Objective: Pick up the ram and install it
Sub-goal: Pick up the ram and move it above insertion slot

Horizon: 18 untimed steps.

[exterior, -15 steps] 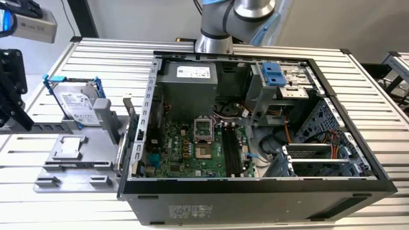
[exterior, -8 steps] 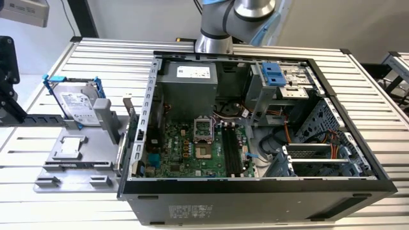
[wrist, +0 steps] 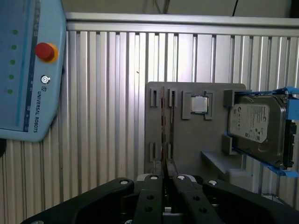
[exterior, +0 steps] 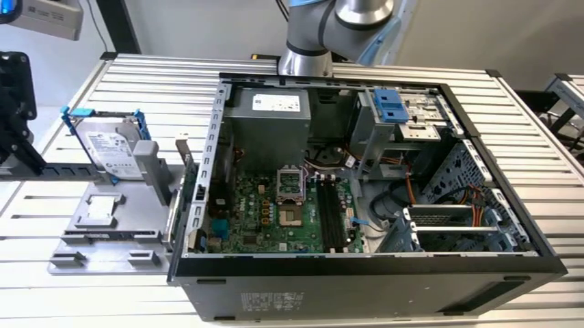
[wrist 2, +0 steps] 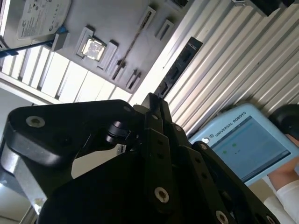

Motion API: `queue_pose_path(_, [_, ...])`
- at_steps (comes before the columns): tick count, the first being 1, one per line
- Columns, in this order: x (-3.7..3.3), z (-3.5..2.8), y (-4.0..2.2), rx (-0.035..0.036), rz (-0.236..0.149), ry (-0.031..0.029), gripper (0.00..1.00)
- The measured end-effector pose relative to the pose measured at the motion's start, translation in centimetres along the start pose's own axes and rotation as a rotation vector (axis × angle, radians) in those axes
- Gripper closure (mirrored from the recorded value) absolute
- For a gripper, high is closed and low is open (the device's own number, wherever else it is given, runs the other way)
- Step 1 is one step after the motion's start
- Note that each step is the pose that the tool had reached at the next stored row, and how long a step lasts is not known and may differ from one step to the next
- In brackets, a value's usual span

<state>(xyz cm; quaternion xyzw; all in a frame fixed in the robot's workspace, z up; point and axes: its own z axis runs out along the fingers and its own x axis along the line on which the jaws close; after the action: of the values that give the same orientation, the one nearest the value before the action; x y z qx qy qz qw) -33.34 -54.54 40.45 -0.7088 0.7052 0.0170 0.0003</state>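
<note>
One ram (wrist: 163,130) is your target. It is held by one end in the gripper, thin edge up, above the grey holder plate (wrist: 187,140), so in the first wrist view you see it as a narrow dark line along the plate.

On the plate, a square processor chip (wrist: 199,104) lies flat in its own recess. Beyond that is a silver hard drive (wrist: 257,123) in a blue bracket.

The gripper (wrist: 164,176) hangs over the plate. Its fingers are drawn together on one end of the ram. In the second wrist view you can see the tips well clear of the plate, with the ram in its grasp.

The plate rests on a ribbed metal table (wrist: 107,93), and a pale blue control tablet (wrist: 28,70) with a red button lies further along it. Next to the tablet, a person's white sleeve (wrist 2: 286,186) shows in the second wrist view.

In the exterior view, the plate and hard drive sit at the left of the frame. The open computer case (exterior: 365,277) takes up the centre, with the long black memory slots (exterior: 330,212) in the lower middle of its green board. The arm (exterior: 315,34) rises at the top edge, behind the case.
</note>
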Motion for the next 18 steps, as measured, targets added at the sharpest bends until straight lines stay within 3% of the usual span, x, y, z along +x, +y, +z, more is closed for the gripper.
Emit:
queue_pose_path(9, [0.05, -0.10, -3.86, -0.0180, 0.000, 0.0000, 1.00])
queue_pose_path(14, [0.05, -0.09, -3.94, -0.0175, 0.000, -0.0002, 1.00])
queue_pose_path(18, [0.05, -0.11, -4.43, -0.0040, 0.000, 0.0000, 1.00])
